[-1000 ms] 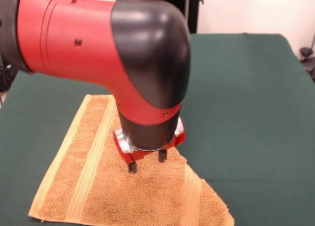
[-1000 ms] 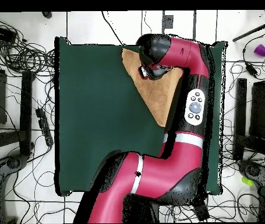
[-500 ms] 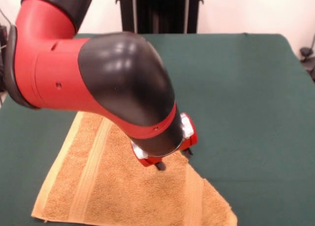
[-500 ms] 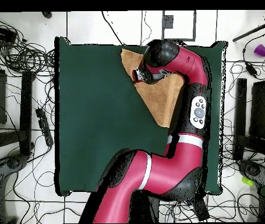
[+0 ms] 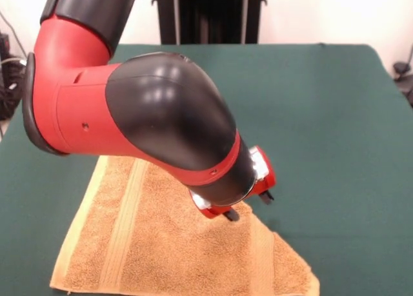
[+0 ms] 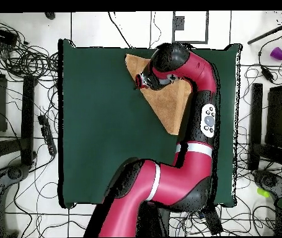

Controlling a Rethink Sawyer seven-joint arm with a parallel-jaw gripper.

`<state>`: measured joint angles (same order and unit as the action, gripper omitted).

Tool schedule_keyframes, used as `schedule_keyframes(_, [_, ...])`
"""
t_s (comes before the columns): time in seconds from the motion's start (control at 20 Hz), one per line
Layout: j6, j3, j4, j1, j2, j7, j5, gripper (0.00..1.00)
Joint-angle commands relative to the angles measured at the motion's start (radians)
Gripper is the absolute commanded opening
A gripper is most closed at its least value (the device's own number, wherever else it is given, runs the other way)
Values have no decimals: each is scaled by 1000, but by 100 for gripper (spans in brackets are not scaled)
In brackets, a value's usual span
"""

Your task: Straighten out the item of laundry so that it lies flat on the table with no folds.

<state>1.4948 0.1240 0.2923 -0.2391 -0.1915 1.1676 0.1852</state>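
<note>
Towel [image 5: 161,244] lies folded into a triangle near the table's [image 5: 322,115] front edge. Gripper [image 5: 248,206] sits tilted at its diagonal folded edge; whether it is touching cannot be told; fingers are apart. Arm [image 5: 148,122] overhangs the towel's far part.

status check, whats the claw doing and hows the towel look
Claw at the towel's diagonal edge, tilted; open. Towel not flat, shows as a triangle, one corner apparently folded. Table around it bare green, nothing blocking.
</note>
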Motion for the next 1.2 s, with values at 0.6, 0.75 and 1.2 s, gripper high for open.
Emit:
schedule_keyframes(0.6, [141, -132, -158, 210, -174, 306, -172, 100])
schedule_keyframes(0.75, [85, -119, -155, 211, -178, 362, -174, 100])
schedule_keyframes(1.2, [12, -105, -145, 206, -177, 395, -200, 100])
